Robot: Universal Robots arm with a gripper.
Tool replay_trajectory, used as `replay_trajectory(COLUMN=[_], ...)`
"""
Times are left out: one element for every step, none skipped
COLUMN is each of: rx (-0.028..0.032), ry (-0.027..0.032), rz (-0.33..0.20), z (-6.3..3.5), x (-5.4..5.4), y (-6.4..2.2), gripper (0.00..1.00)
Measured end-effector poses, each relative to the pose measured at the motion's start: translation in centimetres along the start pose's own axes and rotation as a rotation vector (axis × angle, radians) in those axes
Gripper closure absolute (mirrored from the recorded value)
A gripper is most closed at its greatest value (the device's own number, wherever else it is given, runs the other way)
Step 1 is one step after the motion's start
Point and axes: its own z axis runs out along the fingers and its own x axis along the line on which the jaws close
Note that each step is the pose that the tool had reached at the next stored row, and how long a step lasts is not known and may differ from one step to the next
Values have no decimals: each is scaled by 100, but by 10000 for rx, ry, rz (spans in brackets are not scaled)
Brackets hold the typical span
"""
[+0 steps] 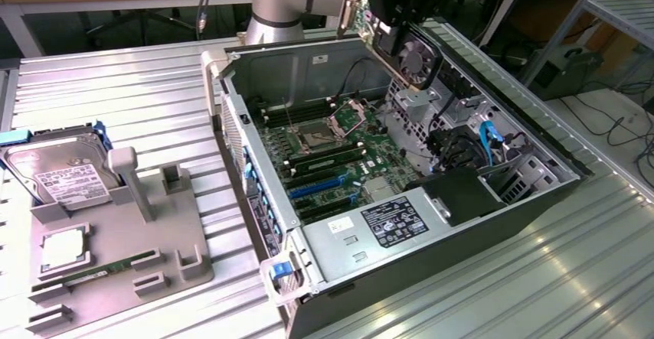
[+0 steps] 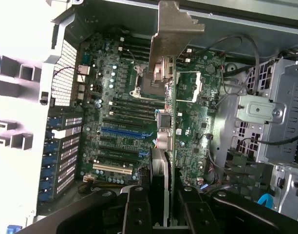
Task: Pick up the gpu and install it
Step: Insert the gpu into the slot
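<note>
I see the tool (image 2: 164, 207) clamped on the gpu (image 2: 171, 122), which hangs edge-on above the open case (image 1: 296, 67), bracket (image 2: 174, 29) farthest from the tool, blue slots (image 2: 123, 131) below, off its flat side.

One robot arm (image 1: 281, 2) at twelve o'clock of the exterior view, carrying one gripper (image 2: 166, 214) whose two fingers (image 2: 137, 212) clamp one gpu (image 1: 407, 48), which bears one fan (image 1: 415, 57) and one silver bracket (image 2: 173, 29). One open computer case (image 1: 511, 216) from the centre out to four o'clock, holding one motherboard (image 1: 338, 159) with one processor socket (image 1: 312, 134), and one power supply (image 1: 394, 220) at five o'clock. One grey holder (image 1: 153, 239) at eight o'clock, with one hard drive (image 1: 67, 171), one processor chip (image 1: 63, 249) and one memory stick (image 1: 103, 268) on it. The motherboard's slots are too crowded to count surely
</note>
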Motion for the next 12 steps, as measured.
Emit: replay_trajectory(rx=[-1,-2,-3,-5,-6,-7,-8,-9,-11,-12,-13,-14], ry=[3,5,7,10,12,14,17,19,21,24,27,29], rz=[-104,-184,-254,-353,-434,-515,-615,-691,-773,-859,-972,-1051], z=[0,0,0,0,0,0,0,0,0,0,0,0], x=[1,1,2,3,4,4,5,5,6,6,6,7], y=[0,0,0,1,1,1,1,1,1,1,1,1], gripper=[73,73,73,73,73,73,73,73,73,73,73,73])
